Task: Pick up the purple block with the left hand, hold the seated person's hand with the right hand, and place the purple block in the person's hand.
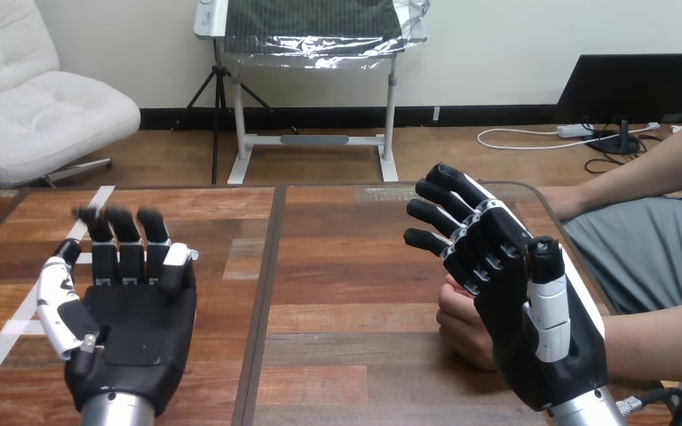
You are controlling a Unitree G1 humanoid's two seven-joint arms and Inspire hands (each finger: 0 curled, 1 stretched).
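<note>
1. The left hand [133, 328] is nearest, at the table's [337, 266] near left, palm up and holding nothing. Three of its fingers [127, 240] are straight, close side by side and pointing away; the little finger is folded in toward the palm, with the thumb out to the left.
2. A strip of white tape [18, 328] runs slantwise across the wood just left of that hand.
3. The right hand [515, 311] stands on edge at the near right, palm facing left. Its fingers [448, 209] are slightly bent and a little apart, curled round nothing, and the thumb stands straight along the palm's near side.
4. The person's hand [460, 327] rests on the table as a loose fist just behind the right hand's palm, half hidden by it. Whether the two touch, I cannot tell.
5. The person's forearm [657, 342] leads off to the right edge.
6. Farther back, the person's other hand [568, 202] lies at the table's far right corner.
</note>
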